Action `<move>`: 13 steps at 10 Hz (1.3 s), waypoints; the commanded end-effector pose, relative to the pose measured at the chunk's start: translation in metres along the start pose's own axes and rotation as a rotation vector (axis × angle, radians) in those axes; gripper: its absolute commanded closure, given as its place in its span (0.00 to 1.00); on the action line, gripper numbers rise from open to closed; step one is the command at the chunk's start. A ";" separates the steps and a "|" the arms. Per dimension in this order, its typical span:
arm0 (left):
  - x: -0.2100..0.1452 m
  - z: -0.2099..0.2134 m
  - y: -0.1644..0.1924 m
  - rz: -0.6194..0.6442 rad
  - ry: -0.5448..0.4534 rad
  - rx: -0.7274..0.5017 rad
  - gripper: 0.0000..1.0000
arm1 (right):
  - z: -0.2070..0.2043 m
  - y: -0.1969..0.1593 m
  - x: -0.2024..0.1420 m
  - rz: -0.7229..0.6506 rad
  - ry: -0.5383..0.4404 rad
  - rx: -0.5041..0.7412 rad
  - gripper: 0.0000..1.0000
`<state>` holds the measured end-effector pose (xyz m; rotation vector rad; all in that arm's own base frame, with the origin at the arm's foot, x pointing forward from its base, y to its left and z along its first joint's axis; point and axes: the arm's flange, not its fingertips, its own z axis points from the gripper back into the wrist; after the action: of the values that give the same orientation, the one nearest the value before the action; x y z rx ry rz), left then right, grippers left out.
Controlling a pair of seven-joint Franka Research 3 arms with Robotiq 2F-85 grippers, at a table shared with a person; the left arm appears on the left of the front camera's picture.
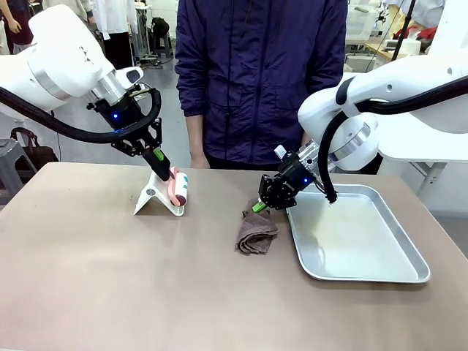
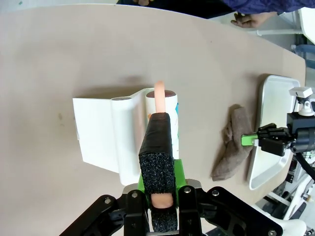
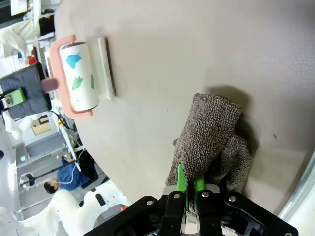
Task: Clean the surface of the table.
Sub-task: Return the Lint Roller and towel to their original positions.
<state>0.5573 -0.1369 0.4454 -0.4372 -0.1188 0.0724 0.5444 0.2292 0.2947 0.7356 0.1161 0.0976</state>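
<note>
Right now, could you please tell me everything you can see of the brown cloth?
The brown cloth is a folded, looped-pile towel, grey-brown and rumpled. It lies on the tan table just left of the metal tray, apart from the lint roller. The right gripper is shut on its upper edge, lifting that corner slightly.

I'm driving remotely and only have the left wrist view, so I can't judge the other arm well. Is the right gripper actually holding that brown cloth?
Observer: Yes. In the right wrist view the right gripper is shut on an edge of the brown cloth.
Operator: Is the cloth off the table?
Observer: Not wholly. From the front, most of it lies bunched on the table, beside the metal tray.
Operator: And my lint roller?
Observer: The front view shows the left gripper gripping the lint roller by its black-wrapped handle, tilted over its white stand.
</note>
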 end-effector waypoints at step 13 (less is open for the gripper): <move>0.002 0.000 -0.001 0.052 0.000 0.052 0.00 | 0.001 -0.004 0.005 0.015 0.056 0.020 0.00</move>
<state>0.5622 -0.1417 0.4380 -0.4078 -0.0939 0.0861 0.5447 0.2274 0.2915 0.7492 0.1614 0.1144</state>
